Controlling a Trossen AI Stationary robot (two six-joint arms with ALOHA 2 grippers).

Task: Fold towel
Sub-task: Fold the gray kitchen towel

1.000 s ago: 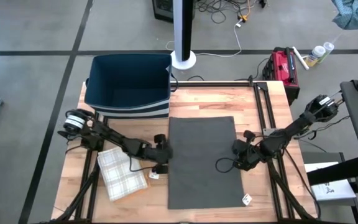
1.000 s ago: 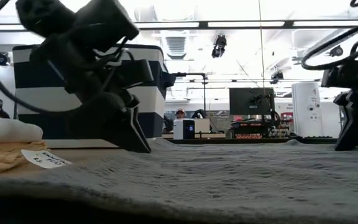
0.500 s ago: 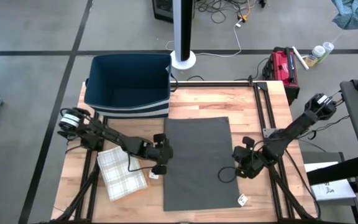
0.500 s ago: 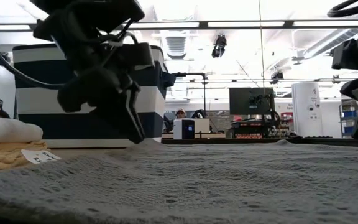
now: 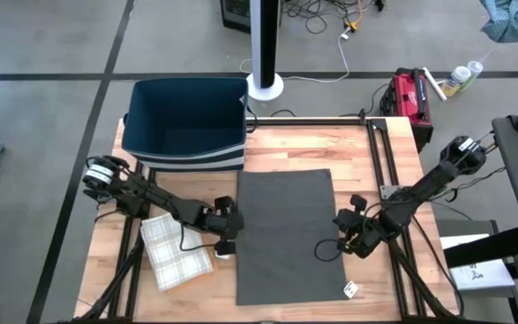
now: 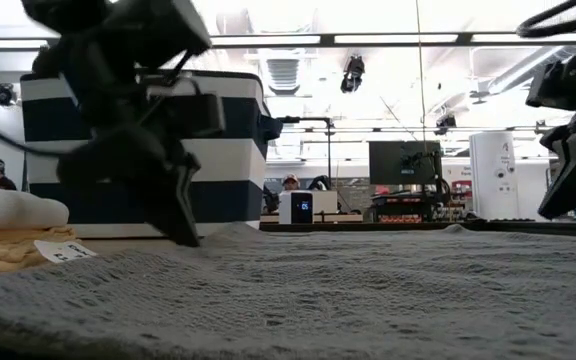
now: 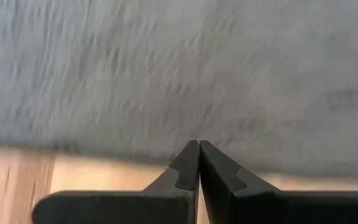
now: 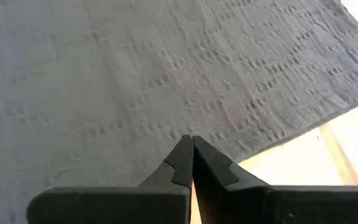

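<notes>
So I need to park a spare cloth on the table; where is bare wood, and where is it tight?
Bare wood lies in the far right corner beyond the grey towel, and in the near left corner before the plaid cloth. It is crowded beside the towel, around the left gripper and right gripper, and by the blue bin.

small white tags, print unreadable, no legible text

1. The dark grey rectangular waffle-textured cloth towel [image 5: 284,236] lies spread flat and unfolded at the centre of the high view, long sides running top to bottom.
2. A small white tag [image 5: 352,290] shows at its lower-right corner.
</notes>
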